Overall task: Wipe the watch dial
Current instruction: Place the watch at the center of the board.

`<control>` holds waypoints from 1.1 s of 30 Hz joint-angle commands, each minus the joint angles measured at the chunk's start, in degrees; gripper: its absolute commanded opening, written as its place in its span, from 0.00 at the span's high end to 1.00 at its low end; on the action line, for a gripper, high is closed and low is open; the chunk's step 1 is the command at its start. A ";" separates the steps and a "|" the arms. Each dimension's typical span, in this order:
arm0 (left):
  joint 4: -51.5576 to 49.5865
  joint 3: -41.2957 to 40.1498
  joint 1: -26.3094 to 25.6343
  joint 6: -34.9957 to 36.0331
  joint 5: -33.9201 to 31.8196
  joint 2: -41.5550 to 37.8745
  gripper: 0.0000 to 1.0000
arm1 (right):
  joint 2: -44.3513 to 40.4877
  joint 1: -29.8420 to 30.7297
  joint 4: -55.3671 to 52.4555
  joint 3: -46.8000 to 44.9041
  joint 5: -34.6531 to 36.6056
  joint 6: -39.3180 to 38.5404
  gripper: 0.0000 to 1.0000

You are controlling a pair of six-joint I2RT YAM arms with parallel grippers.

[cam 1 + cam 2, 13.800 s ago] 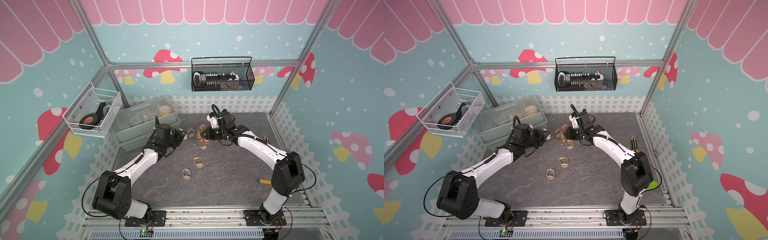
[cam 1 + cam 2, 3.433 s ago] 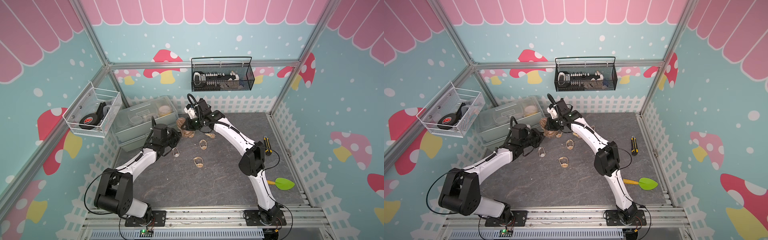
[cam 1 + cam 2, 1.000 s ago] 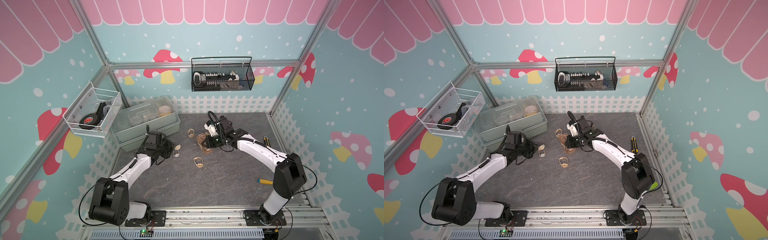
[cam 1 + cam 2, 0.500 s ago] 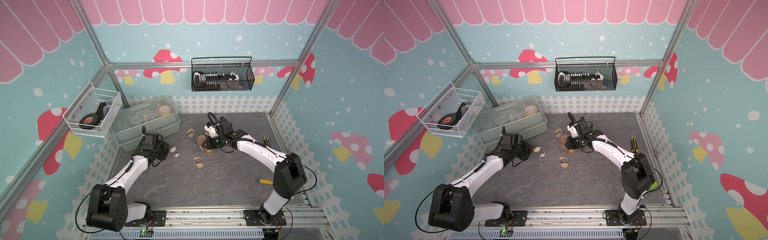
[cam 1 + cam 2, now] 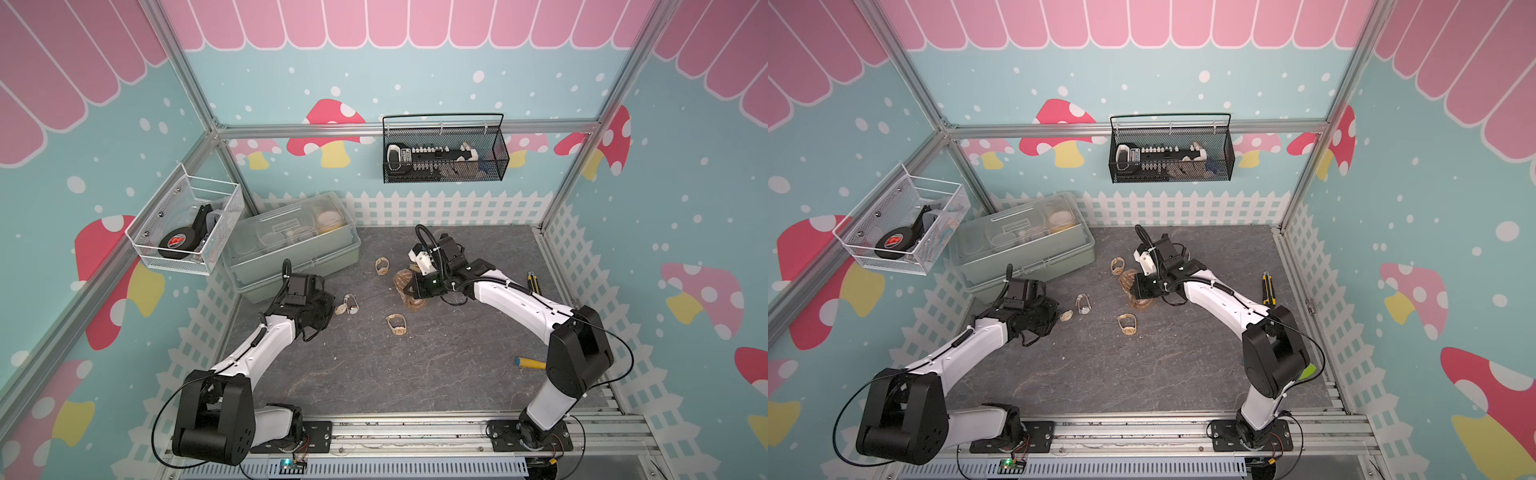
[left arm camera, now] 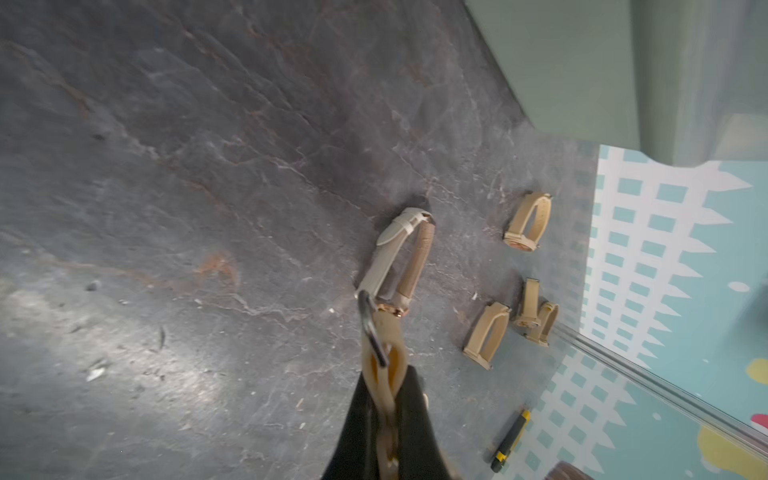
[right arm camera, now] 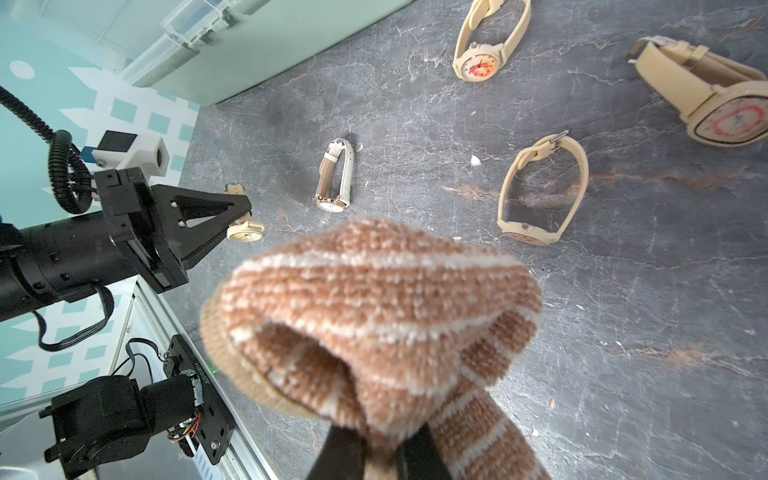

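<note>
My left gripper (image 5: 331, 309) (image 6: 386, 399) is shut on the strap of a beige watch (image 5: 341, 308) (image 5: 1065, 316). That watch hangs well above the dark slate table (image 5: 374, 374), and its round dial (image 7: 245, 236) shows in the right wrist view. My right gripper (image 5: 415, 287) (image 7: 384, 453) is shut on a bunched brown-and-cream striped cloth (image 5: 409, 291) (image 7: 374, 291) at mid-table, well apart from the held watch. A grey-strapped watch (image 5: 352, 303) (image 6: 401, 257) lies on the table just beyond the left fingertips.
More beige watches lie loose: one (image 5: 381, 266) behind the cloth, one (image 5: 397, 324) in front of it. A grey-green storage box (image 5: 291, 249) stands at the back left. A utility knife (image 5: 532, 280) and a yellow-handled tool (image 5: 530, 363) lie at the right.
My left gripper has closed on the watch. The right arm and cloth have hardly moved.
</note>
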 commanded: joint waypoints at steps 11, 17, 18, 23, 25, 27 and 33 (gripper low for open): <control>2.31 -0.35 0.10 -1.57 2.82 -1.30 1.00 | 10.24 1.70 -1.63 13.96 -1.19 0.64 1.00; 1.81 -1.34 0.03 -0.90 3.82 -1.75 1.00 | 13.57 1.78 -4.23 20.73 -1.18 0.17 1.00; 1.79 -1.65 0.04 -0.90 3.80 -1.88 1.00 | 14.20 1.77 -4.60 21.92 -1.18 0.18 1.00; 1.89 -2.40 0.04 -0.80 4.21 -2.01 1.00 | 17.04 1.96 -6.98 28.07 -1.55 0.13 1.00; 1.69 -2.26 0.02 -0.70 4.44 -1.92 1.00 | 18.01 2.10 -7.78 29.99 -1.55 0.09 1.00; 1.55 -2.12 0.01 -0.55 4.67 -1.75 1.00 | 18.89 2.07 -8.22 31.69 -1.85 0.22 1.00; 0.03 -1.26 -0.01 0.61 5.51 -1.37 1.00 | 20.15 2.58 -8.96 34.01 -2.07 0.44 1.00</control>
